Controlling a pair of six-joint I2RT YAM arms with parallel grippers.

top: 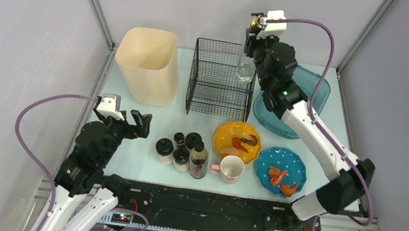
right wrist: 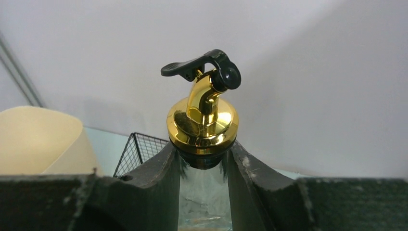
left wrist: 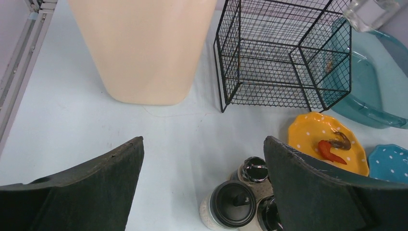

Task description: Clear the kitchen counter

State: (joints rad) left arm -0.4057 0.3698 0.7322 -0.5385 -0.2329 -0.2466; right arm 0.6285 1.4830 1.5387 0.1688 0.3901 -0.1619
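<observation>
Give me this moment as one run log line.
right tool: shut on clear glass bottle with gold pourer, near black wire basket | left tool: open, empty | mint-blue kitchen counter: not cleared

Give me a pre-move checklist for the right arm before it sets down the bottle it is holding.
1. Grip: right gripper is shut on the neck of the bottle, just under the gold pourer: ok.
2. Bottle upright: ok, judged from the right wrist view.
3. Bottle base above the rim of the wire basket: cannot tell; the top view does not show height.
4. Basket open at the top with room inside: ok.
5. Left gripper open, holding nothing, near the jars and away from the basket: ok.
</observation>
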